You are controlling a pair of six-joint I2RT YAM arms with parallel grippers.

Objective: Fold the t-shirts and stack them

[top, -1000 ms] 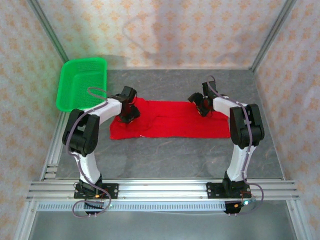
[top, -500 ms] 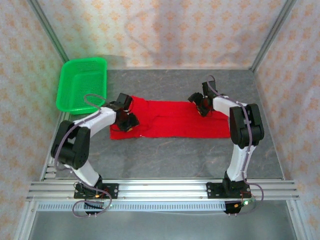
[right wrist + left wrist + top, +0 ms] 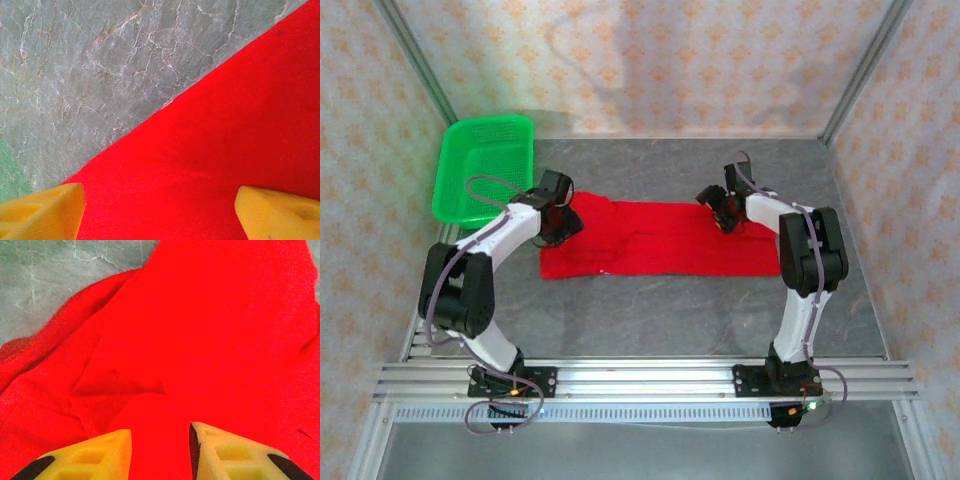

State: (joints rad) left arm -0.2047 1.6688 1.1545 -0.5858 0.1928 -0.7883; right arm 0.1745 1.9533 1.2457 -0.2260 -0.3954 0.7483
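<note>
We see the red t-shirt (image 3: 660, 238) lying stretched out as a long, low band across the middle of the grey marbled desk (image 3: 670, 310), with its plain red side up in the overhead view. The left end effector (image 3: 560, 215) sits over the shirt's far left corner, just beside the near right corner of the green mesh basket (image 3: 480, 165), which stands at the far left of the desk, apart from the cloth. From the left wrist camera we find the two yellow fingers (image 3: 95, 455) parted by a narrow gap, nothing caught between them, and below them the cloth bunched into soft folds and ridges, with a strip of bare desk at the top left. The right end effector (image 3: 720, 210) is at the shirt's far edge towards its right end. Its wrist camera shows its yellow fingers (image 3: 45, 212) spread wide apart and empty over smooth, flat cloth, the shirt's straight edge running diagonally across, with bare desk beyond it. We cannot tell whether either set of fingertips touches the cloth.
</note>
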